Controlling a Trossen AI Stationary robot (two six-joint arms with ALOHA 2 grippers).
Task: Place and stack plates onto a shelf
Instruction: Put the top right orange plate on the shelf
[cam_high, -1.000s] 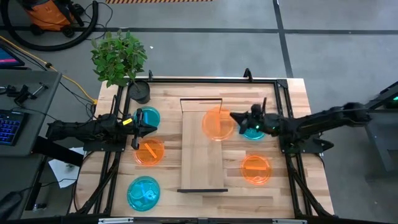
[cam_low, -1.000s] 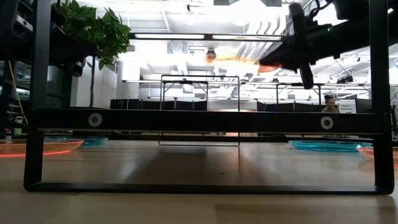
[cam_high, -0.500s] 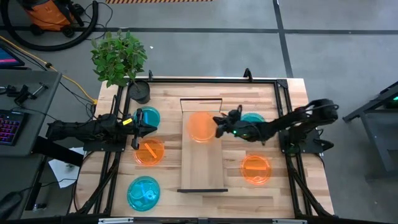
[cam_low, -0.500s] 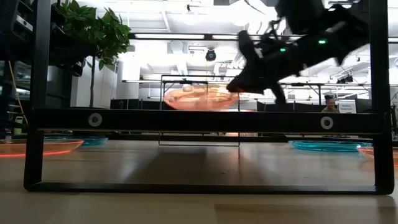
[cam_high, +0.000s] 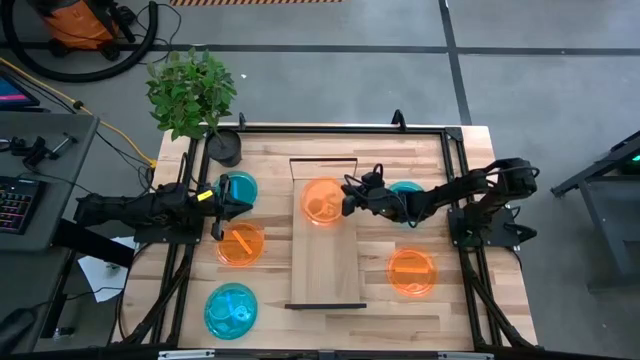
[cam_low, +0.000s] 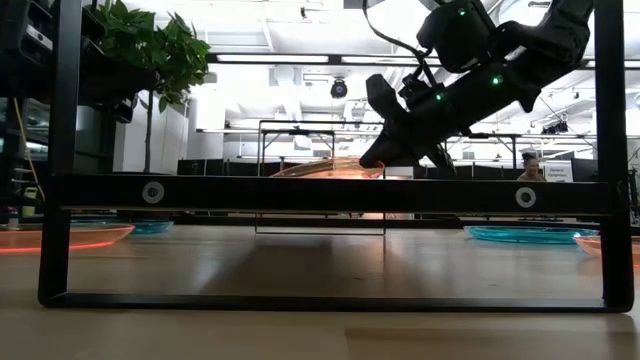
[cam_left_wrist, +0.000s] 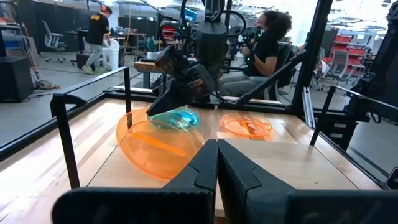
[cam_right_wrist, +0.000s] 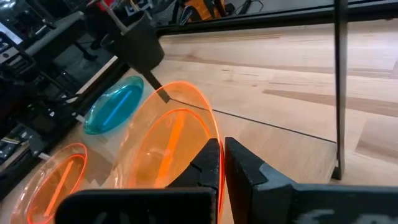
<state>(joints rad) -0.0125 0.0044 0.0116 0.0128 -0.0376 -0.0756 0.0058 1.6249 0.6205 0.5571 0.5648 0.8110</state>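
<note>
Closest to us at the bottom of the high view, a cyan plate (cam_high: 231, 309) sits lower left on the tabletop (cam_high: 460, 300), and an orange plate (cam_high: 412, 271) lies lower right, both untouched and well apart from the action.

Moving up the frame, the shelf (cam_high: 324, 270) runs as a long board up the centre, its long axis top to bottom in the picture. Left of it, another orange plate (cam_high: 240, 244) rests on the table, and just above that the left gripper (cam_high: 222, 209) waits, fingers pinched together on nothing, with a cyan plate (cam_high: 238, 188) beside it.

Now the work: the right gripper (cam_high: 347, 198) reaches in from the right, jaws narrow and clamped on the rim of the held orange plate (cam_high: 323, 201), which is over the upper part of the shelf. From table height the plate (cam_low: 325, 169) looks low and tilted, the gripped edge higher; whether its far edge touches the board I cannot tell. The plate lies left of the claw, squarely across the board's width, so by my reckoning the next move is simply down and let go.

Behind the right arm, a third cyan plate (cam_high: 408, 190) peeks out, close but off the shelf. At top left stands a potted plant (cam_high: 193, 95), out of the way.
</note>
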